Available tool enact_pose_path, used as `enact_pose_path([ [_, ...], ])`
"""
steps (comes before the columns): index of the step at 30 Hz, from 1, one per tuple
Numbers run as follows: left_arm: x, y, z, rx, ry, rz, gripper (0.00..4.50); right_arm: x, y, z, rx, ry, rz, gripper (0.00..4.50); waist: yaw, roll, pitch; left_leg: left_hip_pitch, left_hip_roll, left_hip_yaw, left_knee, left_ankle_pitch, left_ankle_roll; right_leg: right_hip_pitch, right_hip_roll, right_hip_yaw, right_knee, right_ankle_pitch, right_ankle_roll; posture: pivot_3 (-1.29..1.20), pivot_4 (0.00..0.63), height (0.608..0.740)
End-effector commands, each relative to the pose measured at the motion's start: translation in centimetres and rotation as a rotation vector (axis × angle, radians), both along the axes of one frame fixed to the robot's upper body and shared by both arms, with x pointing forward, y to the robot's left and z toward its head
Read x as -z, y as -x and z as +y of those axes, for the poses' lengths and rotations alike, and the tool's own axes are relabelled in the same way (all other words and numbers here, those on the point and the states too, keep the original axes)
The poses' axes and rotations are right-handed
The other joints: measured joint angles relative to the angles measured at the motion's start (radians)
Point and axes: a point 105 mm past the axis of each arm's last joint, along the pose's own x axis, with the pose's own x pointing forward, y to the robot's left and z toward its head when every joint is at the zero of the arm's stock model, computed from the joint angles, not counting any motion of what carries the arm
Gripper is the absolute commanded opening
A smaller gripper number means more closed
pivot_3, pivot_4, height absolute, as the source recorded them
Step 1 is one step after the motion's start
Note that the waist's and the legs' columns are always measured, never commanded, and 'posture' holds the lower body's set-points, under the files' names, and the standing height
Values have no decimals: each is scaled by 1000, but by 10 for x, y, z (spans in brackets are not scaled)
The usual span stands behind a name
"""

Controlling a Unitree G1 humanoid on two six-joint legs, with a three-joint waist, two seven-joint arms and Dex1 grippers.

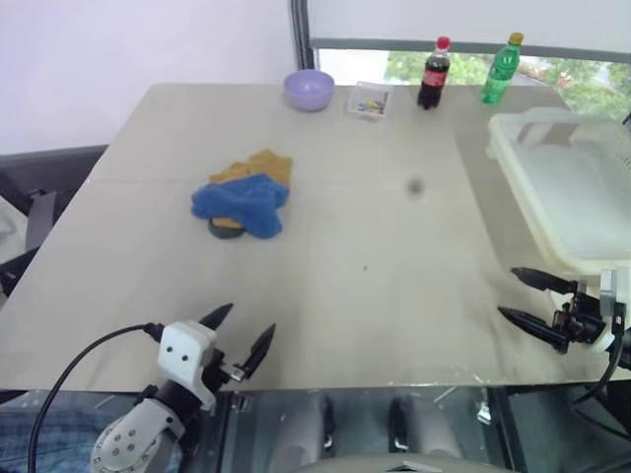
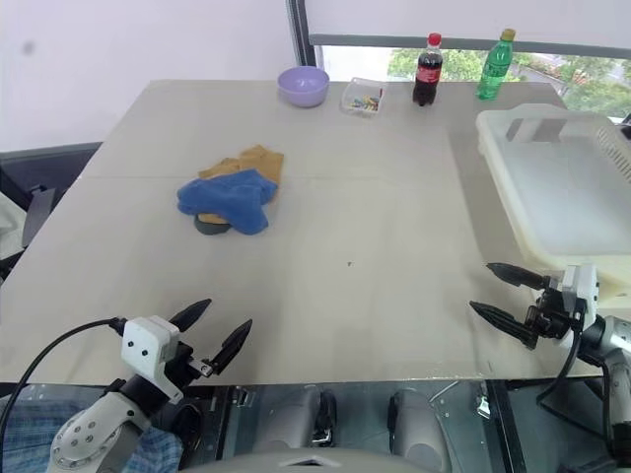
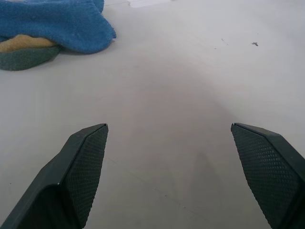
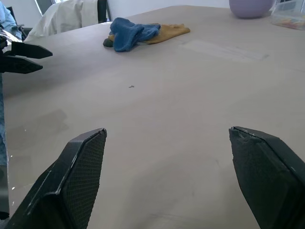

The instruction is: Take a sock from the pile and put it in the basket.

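**Nothing picked yet: both grippers wait at the near edge, the reach to the pile comes first**

The left gripper hovers just over the near edge of the table, toward its left corner, jaws spread wide and empty. Ahead of it, left of the table's middle and well apart from either gripper, lies the pile: a blue sock draped on top, a mustard-tan one showing behind it toward the far edge, a dark one peeping out beneath. The right gripper hangs near the near right corner, also released, with nothing between its fingers. Just beyond it, along the right edge, stands the basket, with no sock to be seen in it.

By my reading the task is at its opening step, the approach. The left gripper is the nearer to the pile. The next move calls for a reach forward and slightly left, coming down on the blue sock and closing on one layer only, so the others stay behind. Then a long carry across to the basket.
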Motion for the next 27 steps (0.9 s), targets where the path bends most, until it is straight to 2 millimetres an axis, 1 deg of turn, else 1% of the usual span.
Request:
enact_pose_path([
  [1,-4,0,4,-10,-16,-30,4449,-11,0,1,-12,0,-52,4205,0,0,0,0,0,0,0,0,0,0,0,0,0,0,0,0,150,733],
  [18,-5,-4,4,-5,-9,-48,4449,-12,-3,8,-47,-2,-72,4205,0,0,0,0,0,0,0,0,0,1,0,0,0,0,0,0,150,733],
  [23,-4,-8,-3,17,-5,-51,4449,-13,0,11,-54,-5,-78,4205,0,0,0,0,0,0,0,0,0,1,1,0,0,0,0,0,150,733],
  [25,-4,-18,-5,1,-34,-45,4449,-14,3,15,-69,-13,-76,4205,1,0,0,0,0,1,0,0,0,1,1,0,0,0,0,0,150,733],
  [27,-7,-34,-4,-61,-67,-44,4449,-18,7,22,-97,-28,-70,4205,6,0,0,0,0,0,0,0,0,1,1,0,1,0,0,0,150,733],
])
